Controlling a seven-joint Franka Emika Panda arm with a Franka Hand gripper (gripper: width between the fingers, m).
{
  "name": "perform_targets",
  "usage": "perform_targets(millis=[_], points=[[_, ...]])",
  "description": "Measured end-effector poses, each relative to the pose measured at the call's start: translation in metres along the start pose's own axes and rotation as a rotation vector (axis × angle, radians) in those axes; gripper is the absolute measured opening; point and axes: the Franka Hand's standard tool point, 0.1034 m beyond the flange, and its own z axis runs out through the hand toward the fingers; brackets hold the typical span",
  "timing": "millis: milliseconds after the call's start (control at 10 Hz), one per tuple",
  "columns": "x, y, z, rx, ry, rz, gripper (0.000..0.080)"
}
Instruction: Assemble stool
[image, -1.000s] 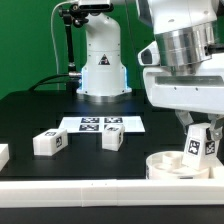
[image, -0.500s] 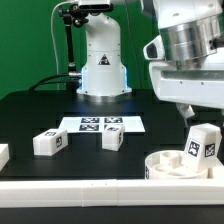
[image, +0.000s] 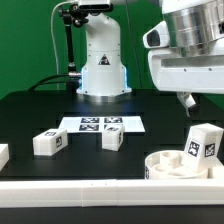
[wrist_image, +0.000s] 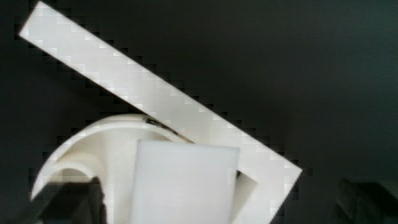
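Hovering above the seat, gripper (image: 196, 98) sits high at the exterior view's right, clear of every part and holding nothing. In the wrist view the dark fingers (wrist_image: 68, 196) show blurred at the frame edge on either side of a leg top, so the jaws are spread wider than that leg.

Seat (image: 165, 165) lies flat on the black table (image: 30, 115), near the front at the exterior view's right, just behind the white front rail (image: 90, 190). Its raised rim faces up.

Upright leg (image: 203, 143) stands on the seat toward its right side, tag facing the camera. Can't tell if it is fully seated in a socket. The wrist view looks straight down on it: leg top (wrist_image: 187, 180) sits over the curved seat rim (wrist_image: 86, 150), with the rail (wrist_image: 160, 95) running diagonally past.

Two loose legs lie on the table, well apart from the seat:
- left leg (image: 49, 142), on its side, towards the exterior view's left of the marker board (image: 100, 124)
- middle leg (image: 113, 139), just in front of the board

Another white piece (image: 3, 155) is cut off at the left edge, so I can't identify it.

Arm base (image: 102, 60) stands at the back behind the marker board.
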Motion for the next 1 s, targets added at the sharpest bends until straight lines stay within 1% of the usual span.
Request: perform_targets(millis=[100,400,500,1000], points=[[-0.0025,-0.0005,0.0016,-0.012,0.009,-0.135,0.0649],[-0.0001,-0.0010,0.0000,-0.047,0.033,-0.535,0.0649],[0.0004,-0.0040,-0.0020,-0.052,0.032,-0.621,0.0649],[0.0024,-0.0024,-0.0016,-0.061,0.026,-0.968,0.0649]])
